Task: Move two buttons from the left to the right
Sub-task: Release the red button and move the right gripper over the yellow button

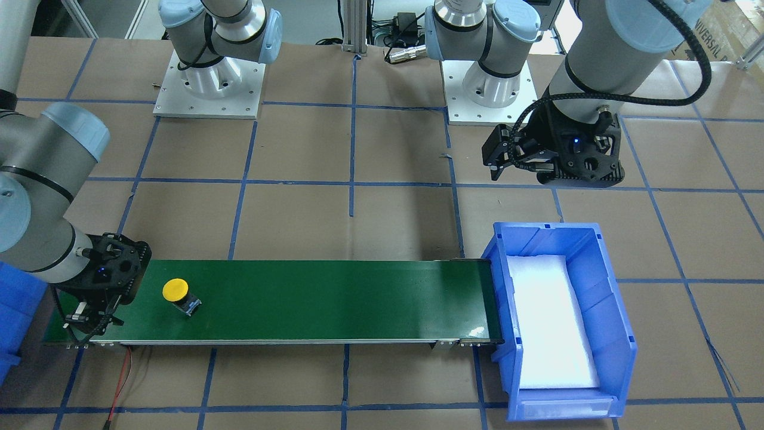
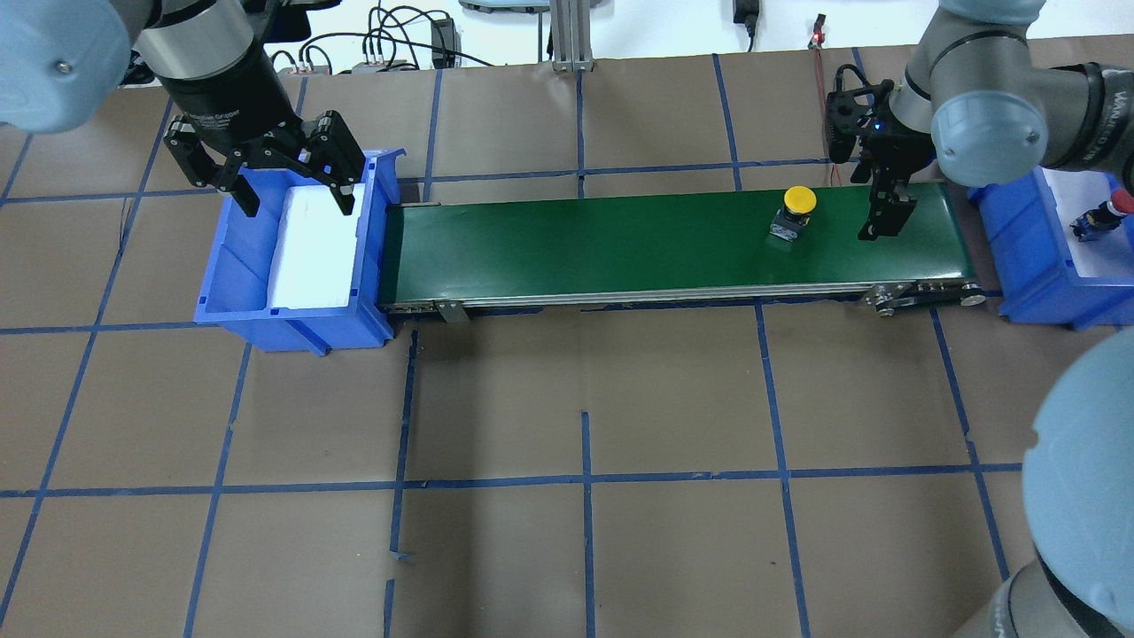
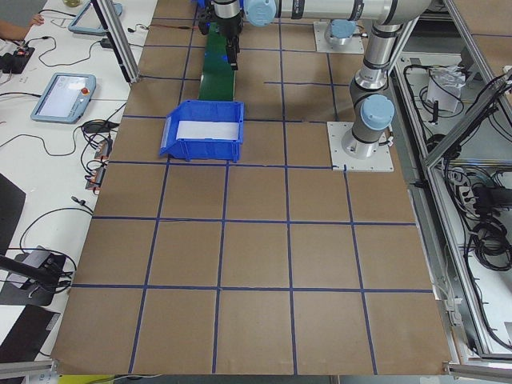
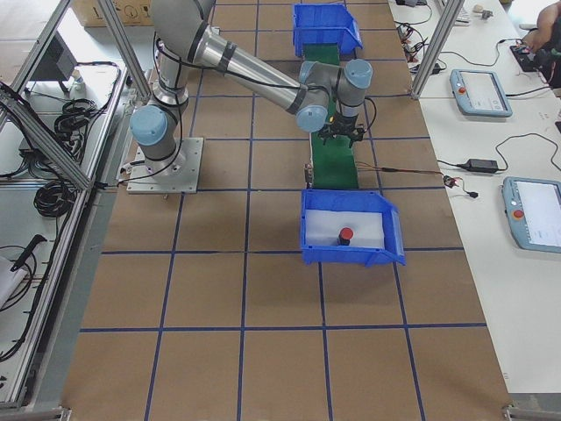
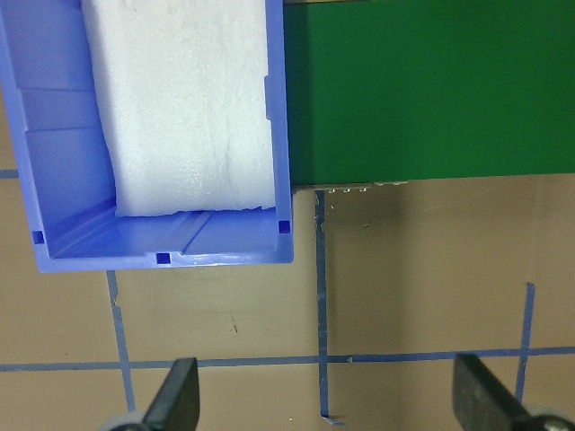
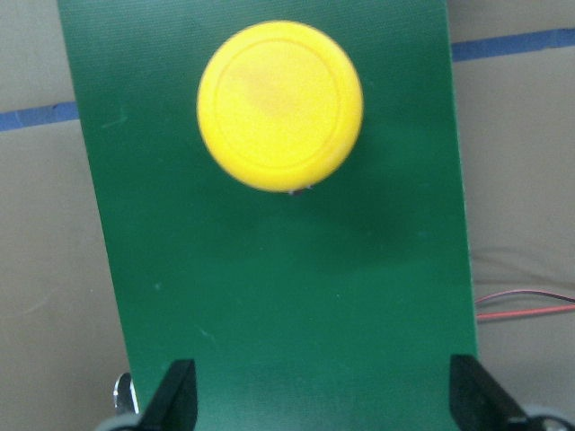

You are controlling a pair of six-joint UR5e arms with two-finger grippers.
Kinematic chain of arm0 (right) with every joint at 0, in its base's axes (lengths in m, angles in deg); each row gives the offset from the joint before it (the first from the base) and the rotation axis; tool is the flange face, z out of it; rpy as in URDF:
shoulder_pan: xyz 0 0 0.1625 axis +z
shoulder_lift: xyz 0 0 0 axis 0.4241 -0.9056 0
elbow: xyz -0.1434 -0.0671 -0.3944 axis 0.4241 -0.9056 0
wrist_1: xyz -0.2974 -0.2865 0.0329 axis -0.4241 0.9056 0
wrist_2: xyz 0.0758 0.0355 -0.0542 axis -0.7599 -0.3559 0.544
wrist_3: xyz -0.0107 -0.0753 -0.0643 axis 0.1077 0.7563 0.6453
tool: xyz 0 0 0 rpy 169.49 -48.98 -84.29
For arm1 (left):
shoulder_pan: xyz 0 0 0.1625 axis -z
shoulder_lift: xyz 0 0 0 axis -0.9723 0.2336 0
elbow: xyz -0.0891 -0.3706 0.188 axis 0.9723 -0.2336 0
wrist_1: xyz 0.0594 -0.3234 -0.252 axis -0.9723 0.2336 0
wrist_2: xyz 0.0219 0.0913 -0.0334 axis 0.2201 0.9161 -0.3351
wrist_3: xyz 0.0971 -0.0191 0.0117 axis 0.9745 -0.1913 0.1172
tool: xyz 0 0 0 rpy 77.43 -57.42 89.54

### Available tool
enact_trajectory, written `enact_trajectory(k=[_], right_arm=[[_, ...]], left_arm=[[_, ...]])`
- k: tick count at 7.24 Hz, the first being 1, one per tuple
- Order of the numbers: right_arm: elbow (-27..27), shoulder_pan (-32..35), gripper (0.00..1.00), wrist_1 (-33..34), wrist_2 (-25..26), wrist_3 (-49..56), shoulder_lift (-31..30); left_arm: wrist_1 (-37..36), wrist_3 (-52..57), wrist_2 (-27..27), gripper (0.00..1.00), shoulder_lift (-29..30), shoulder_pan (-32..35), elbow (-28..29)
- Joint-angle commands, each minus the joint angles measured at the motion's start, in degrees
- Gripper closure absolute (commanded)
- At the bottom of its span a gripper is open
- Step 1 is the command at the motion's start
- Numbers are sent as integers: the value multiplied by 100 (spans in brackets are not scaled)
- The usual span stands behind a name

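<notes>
A: Where do we put the yellow button [image 2: 799,200]?
B: Upright on the belt [image 2: 620,248] near its right end, just left of the right gripper [image 2: 886,221], not touching. Jaws wide apart, empty.
A: Left gripper [image 2: 297,206]?
B: We see it far off over the left bin [image 2: 292,323], jaws apart, empty. 1 red button [image 2: 1122,204] lies in the right bin [image 2: 1032,283].

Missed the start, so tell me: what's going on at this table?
A green conveyor belt runs between two blue bins. The yellow button sits on it near the right arm's end; the right claw hangs open beside it, holding nothing. The red button sits in the bin at that end. The left claw hangs open over the other bin, which holds only white foam.
</notes>
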Motion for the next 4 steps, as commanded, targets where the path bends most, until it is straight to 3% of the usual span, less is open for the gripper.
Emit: enact_trajectory(k=[1,4], right_arm=[[274,3,0,291,-6,-203,-80],[319,12,0,476,3,-318,-80]], left_arm=[[3,7,2,0,-7,0,0],[3,7,2,0,2,0,0]])
